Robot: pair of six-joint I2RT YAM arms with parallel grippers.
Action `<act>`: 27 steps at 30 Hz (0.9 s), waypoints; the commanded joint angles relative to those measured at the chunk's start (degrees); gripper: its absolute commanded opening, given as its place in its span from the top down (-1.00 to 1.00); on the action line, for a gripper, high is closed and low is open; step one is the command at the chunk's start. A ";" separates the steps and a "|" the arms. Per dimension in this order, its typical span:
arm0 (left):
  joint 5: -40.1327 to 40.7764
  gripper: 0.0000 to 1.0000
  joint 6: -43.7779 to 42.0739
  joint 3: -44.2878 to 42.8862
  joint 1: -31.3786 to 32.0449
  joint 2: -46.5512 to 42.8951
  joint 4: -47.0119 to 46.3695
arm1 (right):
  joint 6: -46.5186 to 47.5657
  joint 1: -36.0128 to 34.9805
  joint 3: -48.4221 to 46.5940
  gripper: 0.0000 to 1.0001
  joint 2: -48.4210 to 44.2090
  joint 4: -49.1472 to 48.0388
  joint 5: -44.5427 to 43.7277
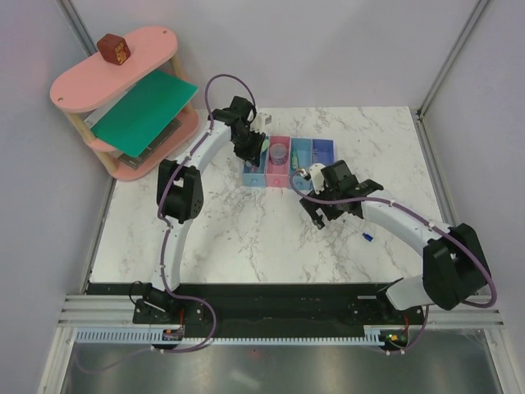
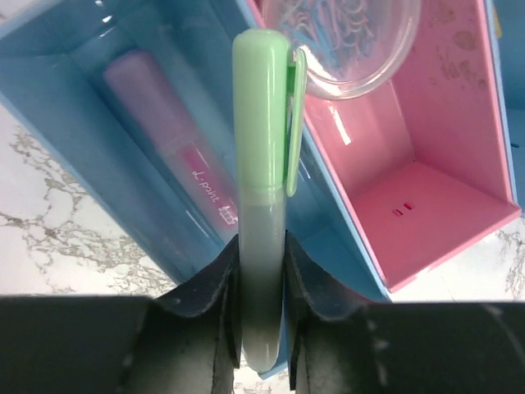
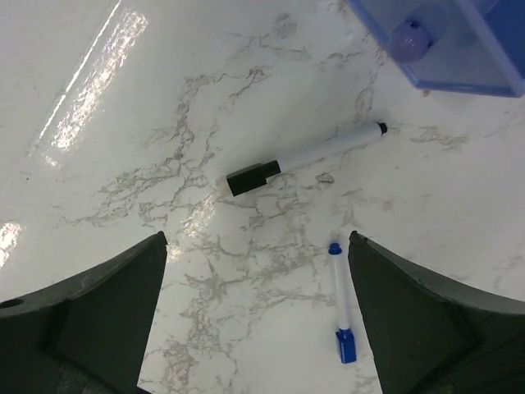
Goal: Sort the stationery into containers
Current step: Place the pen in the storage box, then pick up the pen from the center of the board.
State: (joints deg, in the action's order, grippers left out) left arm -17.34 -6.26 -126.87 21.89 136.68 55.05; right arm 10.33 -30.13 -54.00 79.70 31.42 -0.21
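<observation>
Left pincer, poised over light-blue bin, grips green marker; right pincer gapes above black-capped pen.

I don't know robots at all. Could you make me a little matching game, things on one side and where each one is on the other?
Things:
1. green marker
2. pink marker
3. clear round case
4. black-capped pen

Places:
A. lying on the marble table
B. inside the pink bin
C. held by the left gripper
D. lying in the light blue bin

Pairs: 1-C, 2-D, 3-B, 4-A
</observation>
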 commanded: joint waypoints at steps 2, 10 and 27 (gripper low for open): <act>-4.62 0.30 0.02 -1.10 0.26 -2.73 -0.91 | -7.86 4.46 -1.90 -0.96 6.07 -5.40 8.38; -7.53 0.04 -0.33 1.10 0.35 -7.04 -0.47 | -10.15 5.17 0.21 -0.95 11.79 -12.43 7.77; -10.17 -0.04 -4.63 2.50 0.35 -19.87 3.66 | -12.09 5.34 1.00 -0.05 16.63 -14.55 2.49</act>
State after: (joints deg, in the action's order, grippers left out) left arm -26.20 -7.99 -124.84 22.00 120.55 57.25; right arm -1.72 -24.91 -51.62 94.54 16.01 3.55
